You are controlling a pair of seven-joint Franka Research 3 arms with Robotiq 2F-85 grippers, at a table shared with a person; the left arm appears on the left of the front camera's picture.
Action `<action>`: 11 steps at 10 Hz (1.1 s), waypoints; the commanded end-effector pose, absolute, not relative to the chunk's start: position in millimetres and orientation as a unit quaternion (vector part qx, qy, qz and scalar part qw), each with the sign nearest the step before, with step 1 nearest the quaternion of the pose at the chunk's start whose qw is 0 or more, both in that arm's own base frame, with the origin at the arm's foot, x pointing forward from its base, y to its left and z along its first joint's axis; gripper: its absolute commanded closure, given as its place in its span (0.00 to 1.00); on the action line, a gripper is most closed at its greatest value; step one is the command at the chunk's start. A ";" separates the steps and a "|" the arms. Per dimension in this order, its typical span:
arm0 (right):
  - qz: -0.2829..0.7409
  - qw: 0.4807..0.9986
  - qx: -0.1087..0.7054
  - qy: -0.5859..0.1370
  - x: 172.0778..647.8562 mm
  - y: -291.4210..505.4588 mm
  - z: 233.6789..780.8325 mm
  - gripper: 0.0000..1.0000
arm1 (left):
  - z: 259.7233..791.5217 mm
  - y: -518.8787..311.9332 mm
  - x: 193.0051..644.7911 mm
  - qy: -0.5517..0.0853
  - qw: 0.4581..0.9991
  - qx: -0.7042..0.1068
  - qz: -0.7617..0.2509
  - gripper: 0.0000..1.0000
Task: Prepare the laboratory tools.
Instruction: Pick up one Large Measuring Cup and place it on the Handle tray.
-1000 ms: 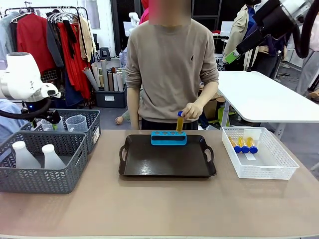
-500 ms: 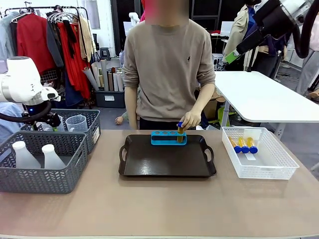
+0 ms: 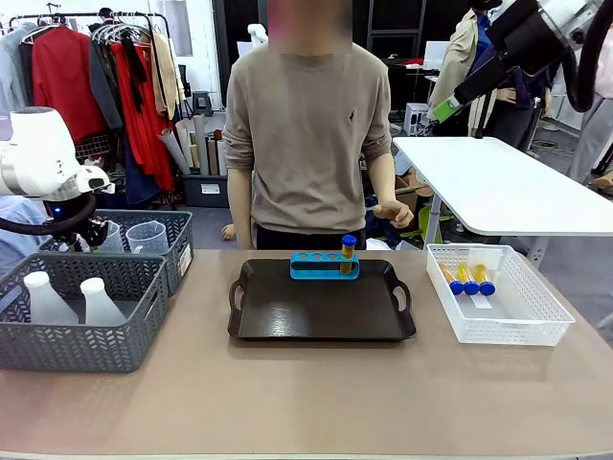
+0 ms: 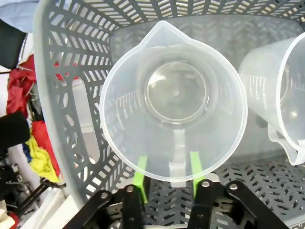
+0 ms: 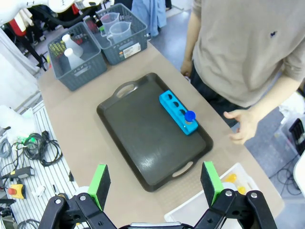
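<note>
One blue-capped amber tube [image 3: 348,249] stood upright in a blue rack [image 3: 311,267]; three other tubes [image 3: 466,279] lay in a white lattice basket [image 3: 536,328]. Clear plastic beakers [image 3: 146,237] and white conical flasks [image 3: 99,301] stood in grey lattice baskets [image 3: 77,350].

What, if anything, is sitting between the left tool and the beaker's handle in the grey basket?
Nothing visible. The left tool has its green pads on either side of the handle of the beaker. A second beaker stands off to one side in the grey basket, out of the way.
</note>
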State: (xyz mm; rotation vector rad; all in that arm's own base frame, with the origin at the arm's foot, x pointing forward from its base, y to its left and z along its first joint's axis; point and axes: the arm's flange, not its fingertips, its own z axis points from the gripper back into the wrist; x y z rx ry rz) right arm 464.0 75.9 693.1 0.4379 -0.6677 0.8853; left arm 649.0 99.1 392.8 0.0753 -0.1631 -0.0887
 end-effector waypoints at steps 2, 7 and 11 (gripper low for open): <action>0.419 0.826 0.209 -0.313 463.5 75.1 694.3 0.00 | 396.4 104.3 652.7 -0.084 0.995 0.033 -0.052 1.00; 0.419 0.826 0.209 -0.313 463.5 75.1 694.3 0.00 | 451.8 103.1 633.9 -0.109 0.992 0.031 -0.063 1.00; 0.419 0.826 0.209 -0.313 463.5 75.1 694.3 0.00 | 583.2 64.7 598.2 -0.142 0.975 0.021 -0.166 1.00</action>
